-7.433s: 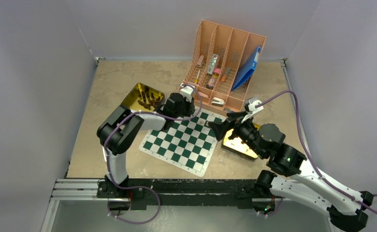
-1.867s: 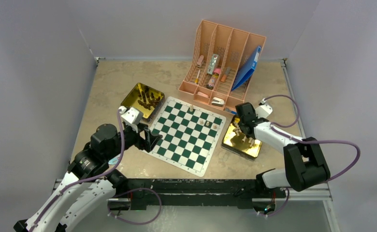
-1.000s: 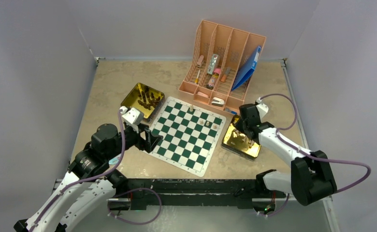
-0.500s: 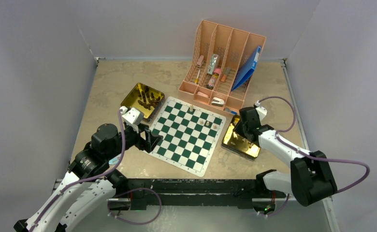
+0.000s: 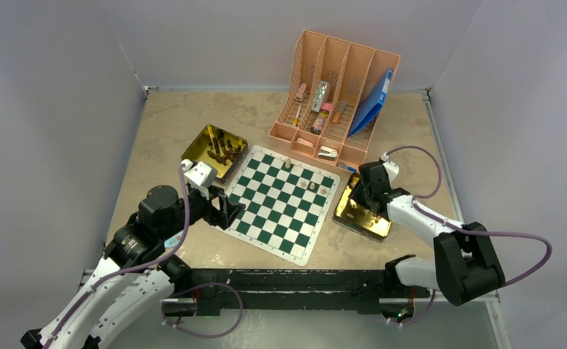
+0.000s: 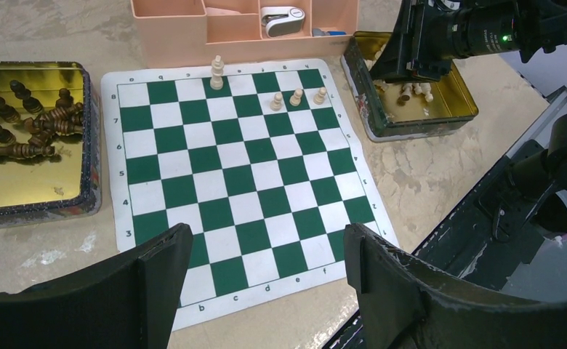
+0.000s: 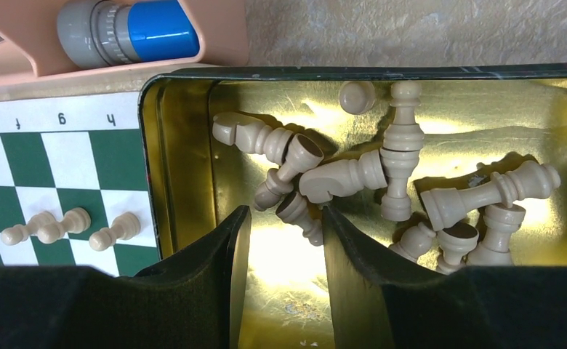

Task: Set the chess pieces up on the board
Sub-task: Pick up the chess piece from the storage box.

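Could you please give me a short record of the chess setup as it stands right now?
Board: four pale pieces standing toward its far edge
Left tin: dark pieces, lying loose
Right tin: spare pale pieces, lying loose
Left gripper: open, empty, by the board's left edge
Right gripper: open, low over the spare pale pieces

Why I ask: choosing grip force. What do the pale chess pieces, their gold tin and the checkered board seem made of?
Pale tan chess pieces: smooth, matte, evenly coloured, likely moulded plastic, possibly painted wood. Shiny gold rectangular tin: metal, mirror-like reflections. Green-and-white checkered board: thin flexible mat, probably vinyl; lies flat with printed letters.
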`<state>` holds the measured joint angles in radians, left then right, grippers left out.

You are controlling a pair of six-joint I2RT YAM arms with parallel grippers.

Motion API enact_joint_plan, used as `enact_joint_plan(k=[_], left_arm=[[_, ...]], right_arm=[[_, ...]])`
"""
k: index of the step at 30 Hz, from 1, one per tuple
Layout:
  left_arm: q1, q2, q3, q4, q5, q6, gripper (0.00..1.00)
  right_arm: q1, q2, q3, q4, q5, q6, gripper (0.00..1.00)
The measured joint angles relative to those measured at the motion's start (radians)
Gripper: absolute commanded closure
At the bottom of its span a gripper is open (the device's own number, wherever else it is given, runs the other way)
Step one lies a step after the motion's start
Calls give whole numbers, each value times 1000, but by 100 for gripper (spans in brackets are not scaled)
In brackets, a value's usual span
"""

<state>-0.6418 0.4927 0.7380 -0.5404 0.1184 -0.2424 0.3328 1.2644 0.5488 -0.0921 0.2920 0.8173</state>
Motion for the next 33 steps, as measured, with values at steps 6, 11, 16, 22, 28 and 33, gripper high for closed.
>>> enact_joint_plan(k=[6,11,16,22,28,33], left_arm=[[0,3,0,0,0,0,24],[0,3,0,0,0,0,24],[0,2,0,0,0,0,23],[0,1,0,0,0,0,23],[0,0,0,0,0,0,23],[0,-4,0,0,0,0,23]], right_arm=[[0,-17,-2,-1,-4,0,62],[1,-16,-2,-1,-16,-4,63],[12,1,-2,-1,-17,-7,55],[35,23,-1,6,-11,-7,58],[66,39,8,7,35,2,67],[114,58,24,-23,99,32,78]])
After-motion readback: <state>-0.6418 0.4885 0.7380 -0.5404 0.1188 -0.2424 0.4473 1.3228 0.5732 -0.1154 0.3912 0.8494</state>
